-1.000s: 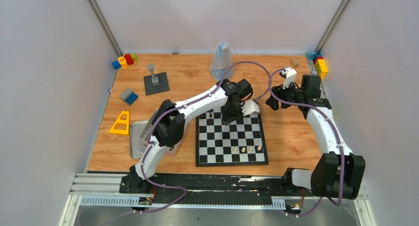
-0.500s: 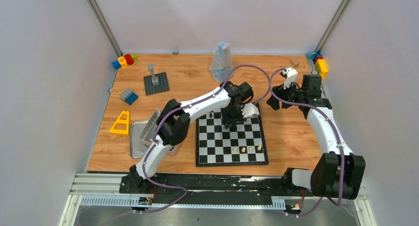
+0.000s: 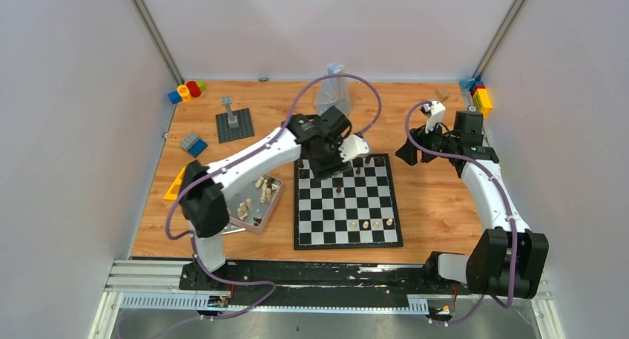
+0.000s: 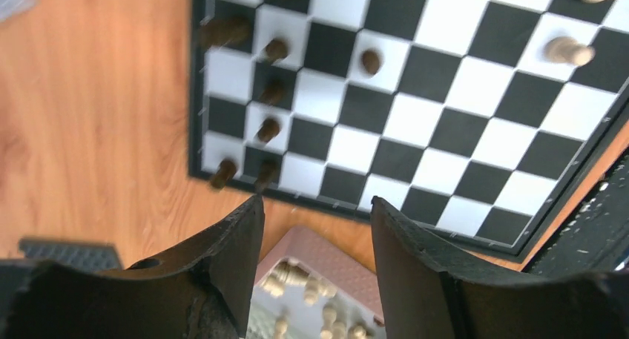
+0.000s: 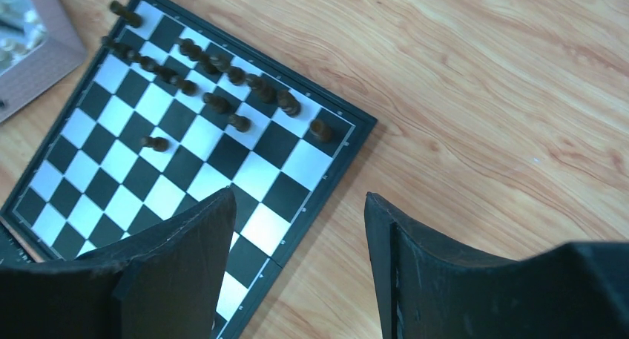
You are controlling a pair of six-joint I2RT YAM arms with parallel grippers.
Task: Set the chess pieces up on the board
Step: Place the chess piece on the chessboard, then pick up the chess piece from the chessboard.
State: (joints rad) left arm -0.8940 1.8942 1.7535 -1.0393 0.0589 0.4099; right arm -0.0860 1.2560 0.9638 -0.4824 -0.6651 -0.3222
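The board [image 3: 363, 202] lies in the middle of the table. Dark chess pieces [image 5: 222, 64] line its far rows, and one dark pawn [image 5: 154, 142] stands further in. A few cream pieces [image 3: 371, 224] stand in the near row. More cream pieces [image 4: 311, 287] lie in the metal tin [image 3: 248, 219] left of the board. My left gripper [image 3: 325, 167] hovers over the board's far-left corner. It is open [image 4: 315, 205] with nothing between its fingers. My right gripper [image 3: 404, 155] hangs off the board's far-right corner, open [image 5: 298, 196] and empty.
A grey studded plate [image 3: 234, 124], a blue-grey brick [image 3: 193, 144] and coloured bricks [image 3: 187, 90] sit at the back left. A yellow triangle [image 3: 176, 187] lies left of the tin. A clear plastic bag [image 3: 331, 90] stands behind the board, and more bricks [image 3: 481, 98] sit at the back right.
My left gripper opened and drew back from the board's far middle toward its far-left corner. Its elbow swung left, uncovering the tin. The right arm stayed put.
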